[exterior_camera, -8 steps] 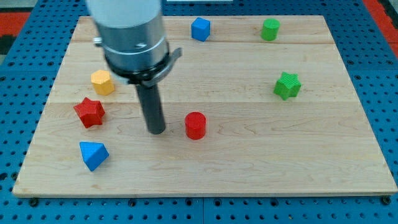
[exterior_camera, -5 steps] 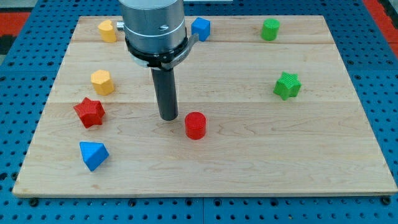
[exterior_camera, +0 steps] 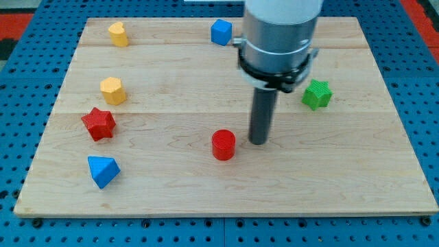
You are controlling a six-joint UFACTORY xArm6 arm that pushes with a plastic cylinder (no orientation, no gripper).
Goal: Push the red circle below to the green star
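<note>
While the red circle stands on its flat end near the middle of the wooden board, its round top faces upward and its short axis runs vertically, so it points no particular way sideways. My tip sits just beside it, to the view's right, with a thin gap between them; the tip is a bare rod end that holds nothing and has nothing to open or close.

From the red circle, the green star lies toward the view's upper right, well apart, with the rod and the arm's grey housing standing between the two. The board below the green star is bare wood.

Also taken from the red circle: the red star is far to the view's left and slightly higher, the blue wedge-shaped block is to the lower left, the yellow hexagonal block is to the upper left, a second yellow block sits farther up toward the top left corner, and the blue cube is almost straight up near the top edge.
</note>
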